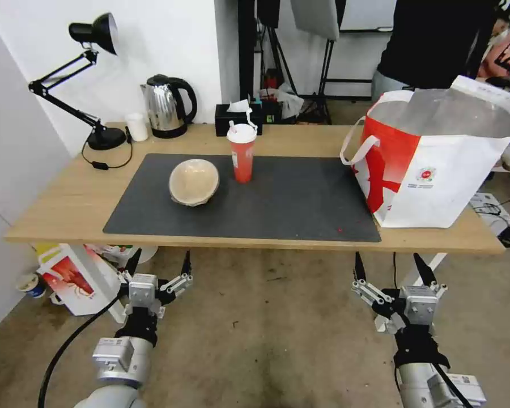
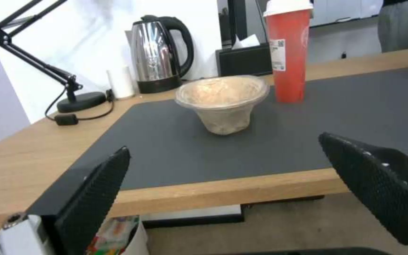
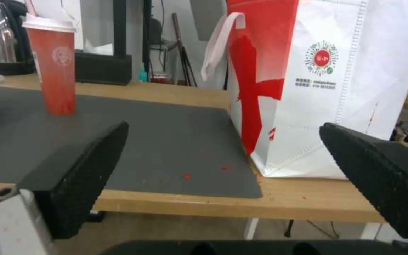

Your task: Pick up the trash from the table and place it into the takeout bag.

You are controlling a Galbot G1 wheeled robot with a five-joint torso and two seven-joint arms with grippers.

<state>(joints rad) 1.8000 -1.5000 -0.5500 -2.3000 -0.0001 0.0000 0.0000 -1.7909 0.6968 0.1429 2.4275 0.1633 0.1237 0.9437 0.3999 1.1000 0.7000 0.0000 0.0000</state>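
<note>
On the mat (image 1: 277,204), a dark grey matte sheet covering the middle of the table (image 1: 62,204), two pieces of trash are seen: a tan paper bowl (image 1: 194,181), flared and thin-walled, sitting upright near the mat's left part, and just beside it a tall red cup (image 1: 242,154) standing upright with a white lid and straw. Off the mat's right edge, and touching it, the bag (image 1: 436,170) stands upright with its mouth open, probably so that items can be dropped in from above; its walls are stiff woven white and red, its lining silver foil. Below the mat's near edge, over the floor, the left gripper (image 1: 158,266) and right gripper (image 1: 389,269) are held low, each spread wide and empty, black textured pads facing each other.
</note>
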